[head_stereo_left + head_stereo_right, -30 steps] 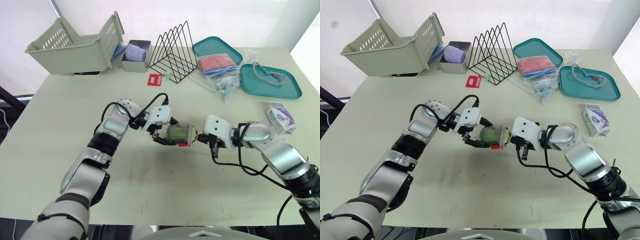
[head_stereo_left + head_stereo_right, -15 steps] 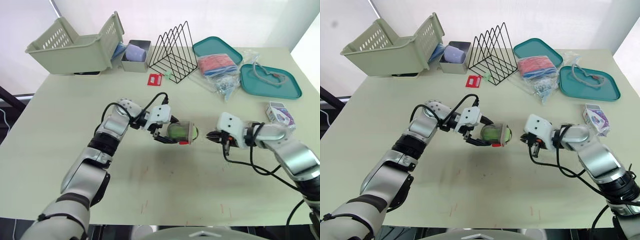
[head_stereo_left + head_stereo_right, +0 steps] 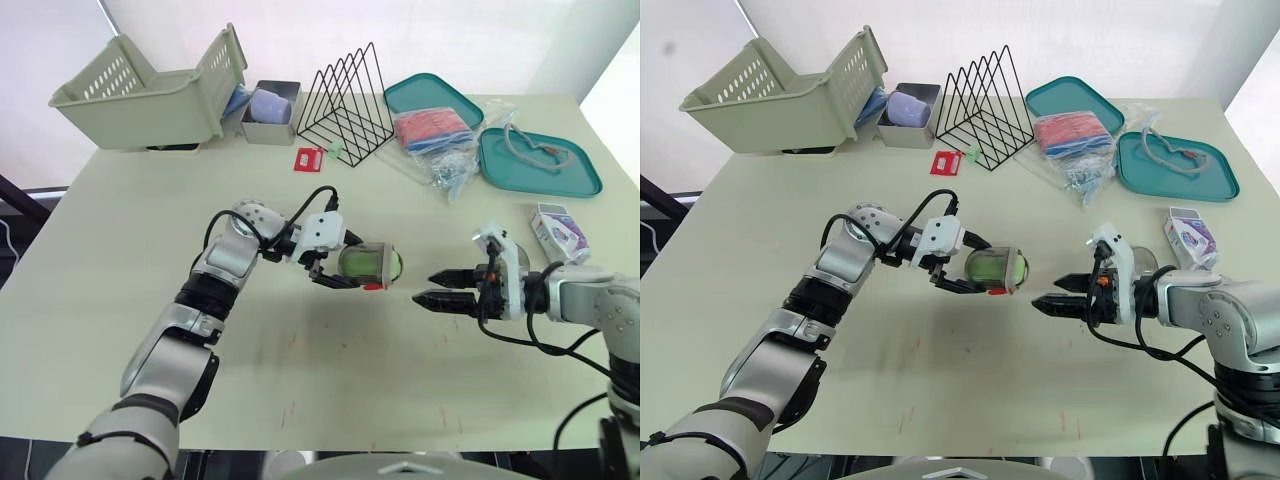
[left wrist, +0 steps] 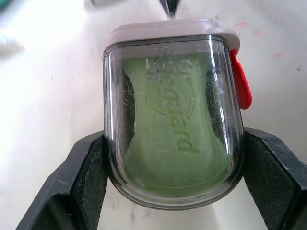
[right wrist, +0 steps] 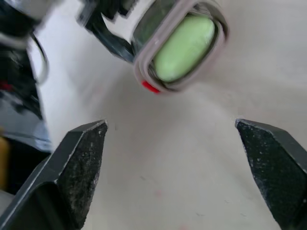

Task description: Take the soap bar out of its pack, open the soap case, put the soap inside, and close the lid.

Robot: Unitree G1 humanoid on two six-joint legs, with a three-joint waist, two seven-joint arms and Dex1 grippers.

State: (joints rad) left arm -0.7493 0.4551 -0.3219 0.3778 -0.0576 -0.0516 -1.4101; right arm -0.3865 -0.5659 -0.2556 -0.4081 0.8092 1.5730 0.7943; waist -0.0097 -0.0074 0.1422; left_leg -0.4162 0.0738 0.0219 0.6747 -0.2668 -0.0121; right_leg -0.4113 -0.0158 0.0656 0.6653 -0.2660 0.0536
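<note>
One soap case [image 3: 372, 263], clamped across its sides between the left gripper [image 3: 348, 266]'s two black fingers [image 4: 86, 184], over the middle of the table [image 3: 300, 390]. It lies on its side, its far end pointing toward the right gripper [image 3: 425, 289]. Right gripper well apart from it, level with it, spread wide and holding nothing. Case: clear rounded cover on a grey rim, red tab [image 4: 241, 86] at one edge. Green soap bar [image 4: 175, 139] inside, with raised lettering on its face. Whether the tab is latched, I cannot tell. Small white-and-purple box [image 3: 556, 228] lies near the table's right edge.
</note>
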